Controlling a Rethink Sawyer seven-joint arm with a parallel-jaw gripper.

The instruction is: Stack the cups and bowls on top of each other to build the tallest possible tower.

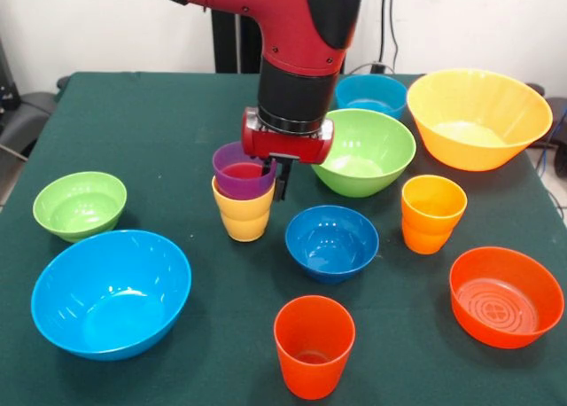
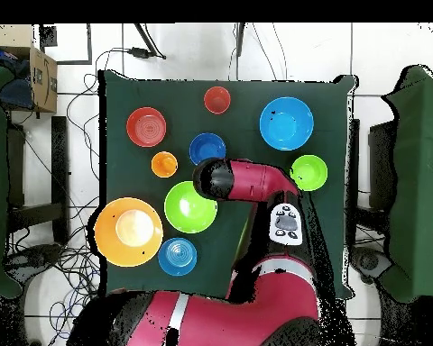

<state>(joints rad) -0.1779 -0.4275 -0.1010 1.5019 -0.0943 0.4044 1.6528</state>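
A purple cup (image 1: 243,172) sits nested in a yellow cup (image 1: 244,213) at the table's middle; they form a short tower. My gripper (image 1: 275,184) hangs right at the purple cup's right rim. The arm (image 2: 214,177) hides this stack in the overhead view. A red-orange cup (image 1: 314,346) stands near the front edge, and an orange-yellow cup (image 1: 432,213) stands to the right. A dark blue bowl (image 1: 331,242) lies just right of the stack. A large green bowl (image 1: 365,151) lies behind my gripper.
A small green bowl (image 1: 80,204) and a large light blue bowl (image 1: 111,292) lie at the left. An orange-red bowl (image 1: 506,295) lies at the front right. A teal bowl (image 1: 370,94) and a large orange-yellow bowl (image 1: 477,118) lie at the back right.
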